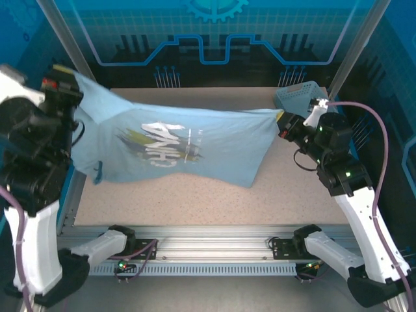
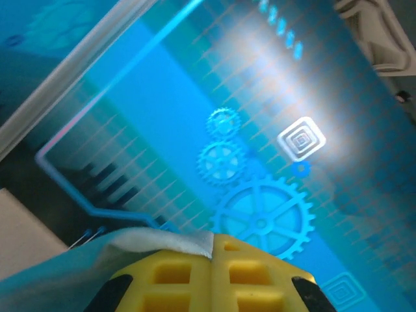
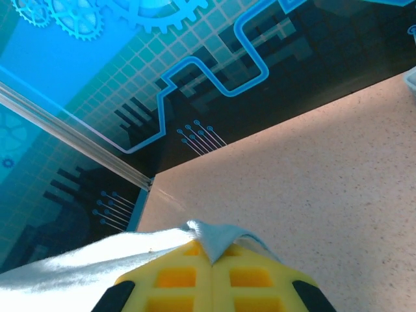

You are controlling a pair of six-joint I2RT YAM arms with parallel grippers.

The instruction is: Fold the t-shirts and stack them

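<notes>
Blue panels printed with gears and circuit lines wall in a speckled beige counter (image 1: 195, 205), above which a single pale blue t-shirt (image 1: 227, 153) hangs stretched between two robot arms. The shirt's white lettering (image 1: 166, 144) faces the overhead camera. Its upper edge is pulled nearly taut from left to right while its lower part sags toward the counter; whether it touches the surface cannot be told.

The left tool (image 1: 70, 84), raised high at the counter's left side, is clamped on one end of the garment. Its wrist view shows the yellow fingers (image 2: 169, 279) pressed together with a fold of fabric pinched at their tips. The right tool (image 1: 283, 123), lower and toward the counter's right rear, is clamped on the opposite corner, its own fingers (image 3: 175, 279) likewise closed on a tuft of cloth.

Pulling from both ends appears meant to spread the shirt open and smooth it before it is laid down for folding; no fold looks to have been made yet.

Just behind the right tool sits a light blue mesh basket (image 1: 296, 97) at the counter's rear right corner. The count: one t-shirt, two tools gripping it, one basket.
</notes>
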